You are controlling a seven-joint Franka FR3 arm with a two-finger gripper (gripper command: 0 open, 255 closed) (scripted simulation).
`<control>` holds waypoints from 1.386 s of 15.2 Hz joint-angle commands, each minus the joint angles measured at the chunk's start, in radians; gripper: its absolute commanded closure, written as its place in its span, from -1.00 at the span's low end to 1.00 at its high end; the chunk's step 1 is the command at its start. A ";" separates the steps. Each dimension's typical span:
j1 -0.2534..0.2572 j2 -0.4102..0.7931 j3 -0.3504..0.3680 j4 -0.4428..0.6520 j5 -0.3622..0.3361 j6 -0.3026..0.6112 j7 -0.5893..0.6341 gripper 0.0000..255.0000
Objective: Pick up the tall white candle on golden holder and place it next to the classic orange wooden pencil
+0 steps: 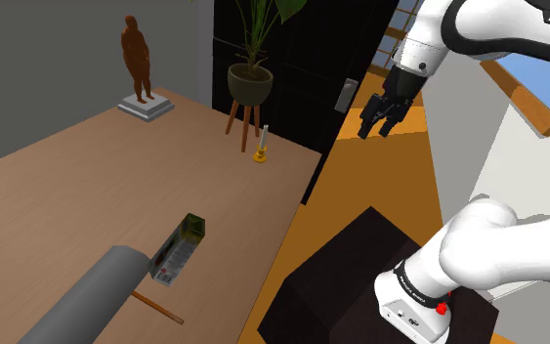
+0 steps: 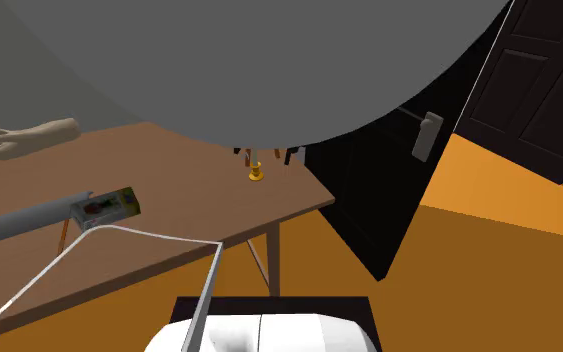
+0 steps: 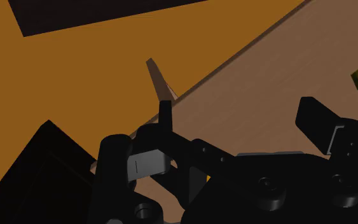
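The candle (image 1: 260, 149) is a thin white stick on a small golden holder, standing upright near the table's far right edge, just in front of the plant stand; it also shows as the candle (image 2: 255, 167) in the second exterior view. A thin orange-brown pencil (image 1: 156, 306) lies at the table's near edge, beside a grey cylinder. My black gripper (image 1: 379, 124) hangs open and empty in the air over the orange floor, off the table's right edge and well to the right of the candle. In the wrist view the gripper (image 3: 240, 121) has its fingers apart above the table's edge.
A green and yellow box (image 1: 180, 250) lies next to the grey cylinder (image 1: 85, 299). A brown figurine (image 1: 138, 61) and a potted plant (image 1: 250, 82) on a stand occupy the table's far end. The wooden table (image 1: 58, 195) has open surface in its middle. A dark door (image 1: 351, 264) stands behind the stand.
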 commanded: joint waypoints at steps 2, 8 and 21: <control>0.003 0.049 0.005 0.021 0.005 0.015 0.010 -1.00; 0.015 0.339 0.030 0.176 0.028 0.078 0.066 -1.00; 0.027 0.961 0.048 0.674 0.057 0.041 0.180 -1.00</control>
